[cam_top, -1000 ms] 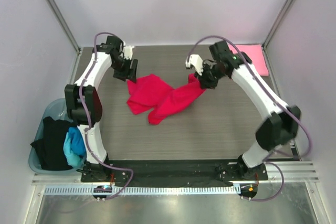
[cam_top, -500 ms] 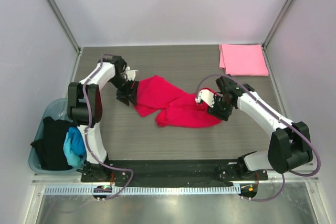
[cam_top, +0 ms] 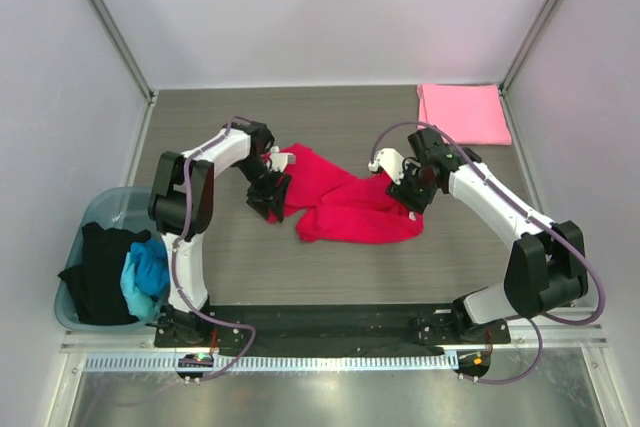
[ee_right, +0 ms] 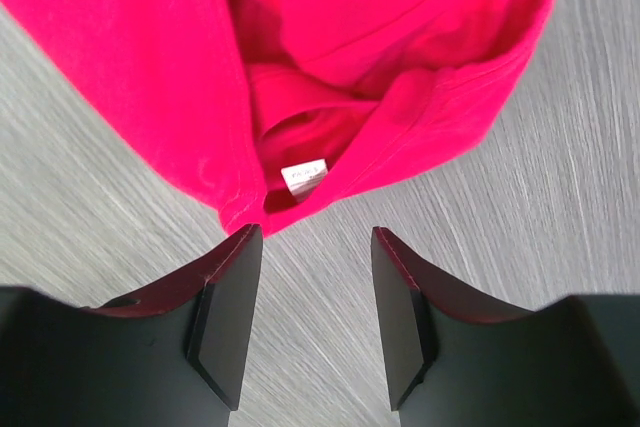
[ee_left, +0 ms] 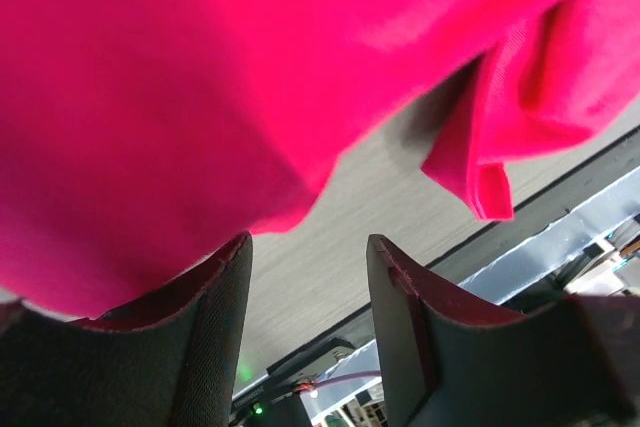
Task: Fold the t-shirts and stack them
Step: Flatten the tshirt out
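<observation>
Crimson t-shirt [cam_top: 345, 209] lies rumpled on the counter [cam_top: 200, 117], one edge just ahead of the left tool [ee_left: 308, 247], its labelled collar [ee_right: 296, 137] just ahead of the right tool [ee_right: 315, 237], both tools half open and empty, probably placed to flatten it.

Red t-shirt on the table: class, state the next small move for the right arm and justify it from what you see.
Probably ease the right gripper forward and close its open fingers on the collar beside the white label. The red t-shirt lies crumpled just ahead of the fingers and likely needs spreading flat before folding.
</observation>
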{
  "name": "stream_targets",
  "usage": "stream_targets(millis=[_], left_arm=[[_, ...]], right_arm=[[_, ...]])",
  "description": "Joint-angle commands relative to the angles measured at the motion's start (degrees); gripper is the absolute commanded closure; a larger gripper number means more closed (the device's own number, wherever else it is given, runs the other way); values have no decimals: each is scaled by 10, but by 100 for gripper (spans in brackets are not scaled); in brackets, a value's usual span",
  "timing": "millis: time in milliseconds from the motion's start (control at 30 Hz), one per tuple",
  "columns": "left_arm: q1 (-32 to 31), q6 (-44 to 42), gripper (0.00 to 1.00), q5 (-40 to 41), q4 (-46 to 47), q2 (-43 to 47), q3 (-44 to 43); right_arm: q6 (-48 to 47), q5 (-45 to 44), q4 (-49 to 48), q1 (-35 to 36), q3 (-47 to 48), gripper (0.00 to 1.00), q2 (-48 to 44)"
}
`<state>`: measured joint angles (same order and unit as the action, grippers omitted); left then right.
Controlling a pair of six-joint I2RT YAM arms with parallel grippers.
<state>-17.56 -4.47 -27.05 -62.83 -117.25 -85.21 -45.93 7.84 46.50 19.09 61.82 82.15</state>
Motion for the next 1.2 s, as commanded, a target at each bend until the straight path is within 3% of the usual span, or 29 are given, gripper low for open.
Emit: stream_targets(millis=[0, 100, 267, 533, 600, 700, 733, 800, 900, 933, 967, 1167], left_arm=[[9, 13, 49, 4, 3, -10, -32], [9, 14, 48, 21, -2, -4, -32], [9, 15, 37, 38, 7, 26, 6], [9, 13, 44, 24, 10, -29, -30], [9, 13, 49, 21, 10, -42, -43], [6, 6, 74, 14, 4, -53, -56], [6, 5, 78, 12, 3, -52, -56], [6, 0, 97, 4, 1, -49, -54], [6, -4, 99, 7, -2, -33, -51], [7, -8, 99, 9, -5, -26, -51], [11, -10, 99, 14, -5, -6, -57], [53, -48, 99, 52, -24, 76, -128]], right_arm=[[56, -3, -40, -11, 23, 46, 11], [87, 6, -69, -36, 44, 43, 42], [103, 24, -86, -62, 118, 40, 138], [108, 61, -88, -67, 243, 39, 263], [111, 68, -77, -66, 268, 39, 287], [113, 80, -39, -67, 312, 40, 323], [112, 82, -24, -68, 316, 40, 332], [109, 90, -8, -68, 322, 46, 339], [113, 91, 1, -69, 323, 76, 338], [115, 88, 0, -69, 325, 91, 334], [116, 83, -1, -69, 328, 96, 330], [121, 61, -4, -73, 382, 99, 260]])
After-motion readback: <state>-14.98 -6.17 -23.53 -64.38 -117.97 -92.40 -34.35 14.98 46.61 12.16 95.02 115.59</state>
